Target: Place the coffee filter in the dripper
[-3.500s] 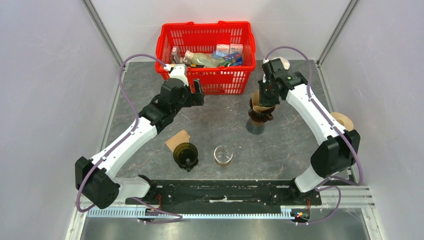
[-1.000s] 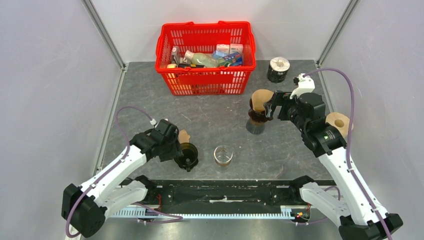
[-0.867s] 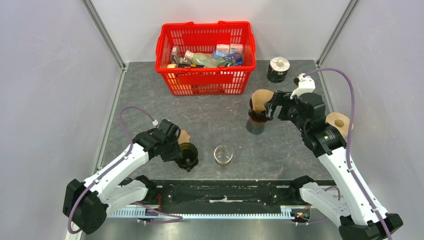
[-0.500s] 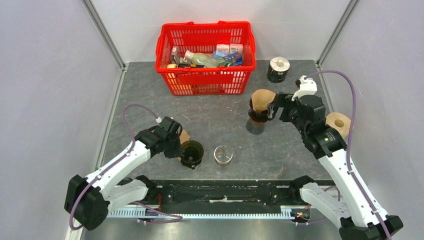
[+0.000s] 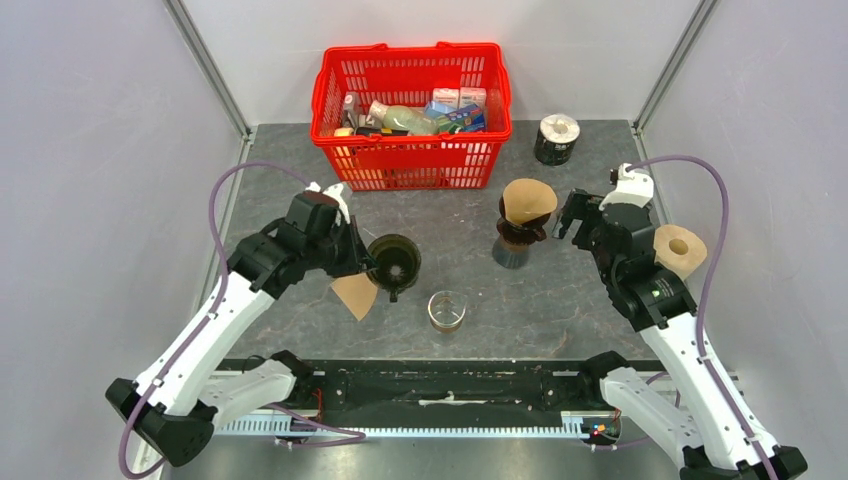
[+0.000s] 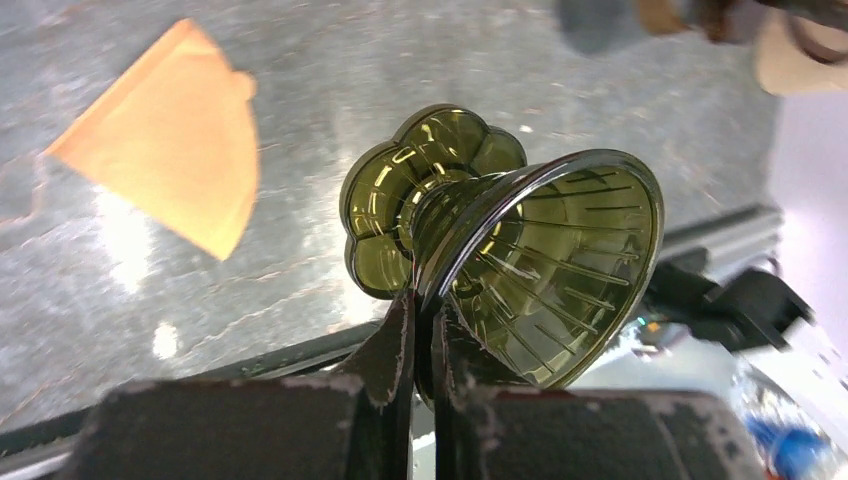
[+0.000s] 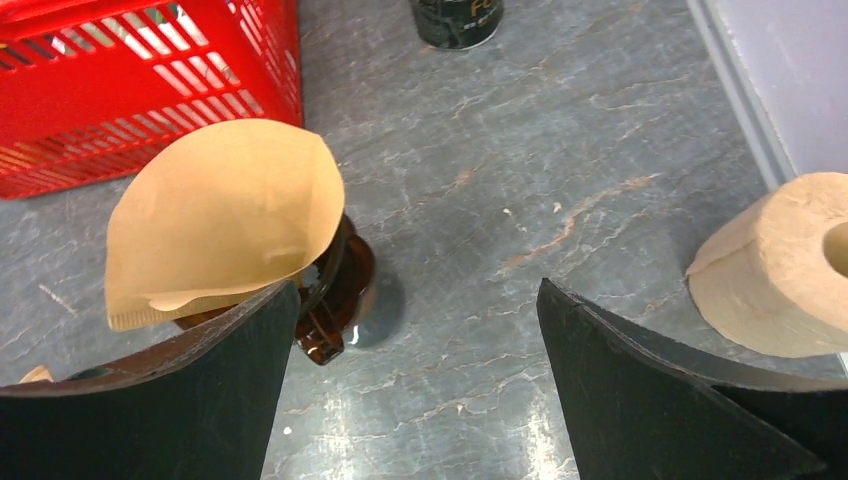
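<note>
**Overhead and wrist views of the bench [image 5: 450, 215].** The left fingers [image 5: 368, 262] are closed tight on the rim of the green dripper [image 6: 540, 270]. It is held clear of the bench and roughly upright (ribbed mouth facing away from its scalloped base). The coffee filter [image 5: 355, 295] lies flat on the bench. In the overhead view it sits just to the near side of the green dripper, outside it, and neither arm touches it. The right fingers [image 5: 570, 215] are spread wide and hold nothing. They hover just to the right of a brown dripper [image 7: 335, 285], apart from it. The brown dripper carries an opened paper cone [image 7: 225, 225] and sits on a dark cup [image 5: 510, 255]. A small glass [image 5: 446, 310] stands toward the front of the bench, between the two arms. A red basket [image 5: 400, 47] of groceries is at the rear, with a black tin [image 5: 557, 140] to its right. A paper roll [image 5: 680, 248] lies at the right edge.
</note>
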`<state>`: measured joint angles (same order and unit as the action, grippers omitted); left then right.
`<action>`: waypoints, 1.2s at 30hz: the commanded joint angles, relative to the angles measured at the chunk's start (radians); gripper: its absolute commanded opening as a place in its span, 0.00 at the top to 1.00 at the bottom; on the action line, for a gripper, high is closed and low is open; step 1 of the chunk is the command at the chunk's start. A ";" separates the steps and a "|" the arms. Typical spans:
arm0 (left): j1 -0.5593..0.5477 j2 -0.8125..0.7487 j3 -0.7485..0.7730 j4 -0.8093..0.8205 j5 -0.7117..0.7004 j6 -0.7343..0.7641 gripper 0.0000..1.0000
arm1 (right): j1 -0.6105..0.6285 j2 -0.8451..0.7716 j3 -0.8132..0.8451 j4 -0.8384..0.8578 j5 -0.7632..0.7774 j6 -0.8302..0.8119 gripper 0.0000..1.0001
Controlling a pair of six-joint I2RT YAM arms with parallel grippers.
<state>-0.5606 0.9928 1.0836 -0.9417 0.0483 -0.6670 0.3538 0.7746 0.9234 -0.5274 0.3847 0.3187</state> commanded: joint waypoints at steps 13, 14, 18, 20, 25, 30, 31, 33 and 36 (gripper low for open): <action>-0.157 0.205 0.254 -0.074 0.393 0.137 0.98 | 0.001 -0.005 -0.009 0.048 0.094 0.003 0.03; -0.176 0.220 0.265 -0.090 0.365 0.138 0.98 | 0.001 -0.005 -0.011 0.048 0.094 0.001 0.03; -0.209 0.267 0.280 -0.117 0.331 0.134 0.98 | 0.002 -0.003 -0.011 0.049 0.098 0.000 0.03; -0.215 0.284 0.283 -0.117 0.323 0.129 0.98 | 0.002 -0.001 -0.011 0.047 0.103 0.001 0.03; -0.244 0.319 0.303 -0.115 0.265 0.127 0.98 | 0.003 0.001 -0.009 0.042 0.111 0.000 0.03; -0.256 0.361 0.316 -0.089 0.255 0.133 0.98 | 0.002 0.001 -0.011 0.039 0.119 -0.001 0.03; -0.257 0.368 0.320 -0.086 0.257 0.135 0.98 | 0.001 0.001 -0.011 0.038 0.123 -0.001 0.03; -0.260 0.383 0.329 -0.085 0.260 0.141 0.98 | 0.002 0.001 -0.011 0.038 0.126 -0.003 0.03; -0.265 0.395 0.334 -0.085 0.265 0.146 0.98 | 0.002 0.002 -0.012 0.038 0.129 -0.003 0.03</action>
<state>-0.8154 1.3792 1.3697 -1.0592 0.3050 -0.5591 0.3534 0.7784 0.9112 -0.5095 0.4805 0.3206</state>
